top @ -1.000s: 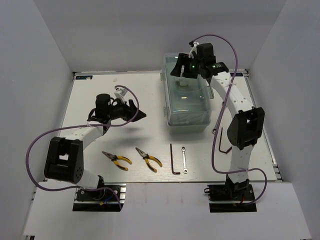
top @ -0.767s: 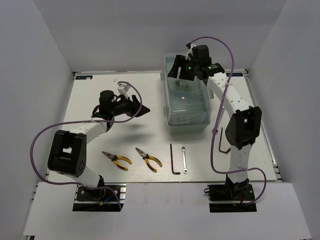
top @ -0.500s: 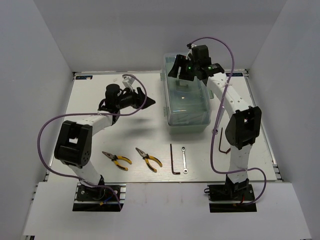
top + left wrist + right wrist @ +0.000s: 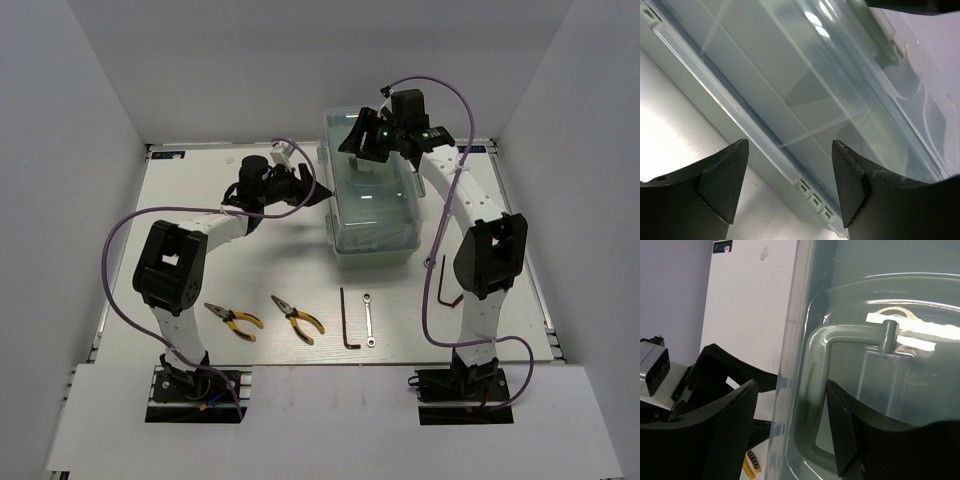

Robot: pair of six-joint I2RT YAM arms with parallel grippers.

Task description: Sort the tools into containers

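Starting with item 1, toolbox: location, condition? (clerk)

Pale green, translucent lid shut, standing at the far right-centre of the table. Handle lies on the lid. (checker)

Item 2, left gripper? (clerk)

Just beside the toolbox's left wall. Jaws wide apart and facing the box's edge, nothing held. (checker)

Item 3, right gripper? (clerk)

Over the far end of the lid. Jaws apart, one on either side of a leg of the handle. A gap shows at one finger; contact at the other cannot be told. No grip closed. (checker)

Item 4, tools? (clerk)

On the table toward the near edge, outside the box:
- left yellow-handled pliers
- right yellow-handled pliers
- black hex key, with the silver wrench just beside it
- reddish-brown hex key, partly hidden by the right arm (checker)
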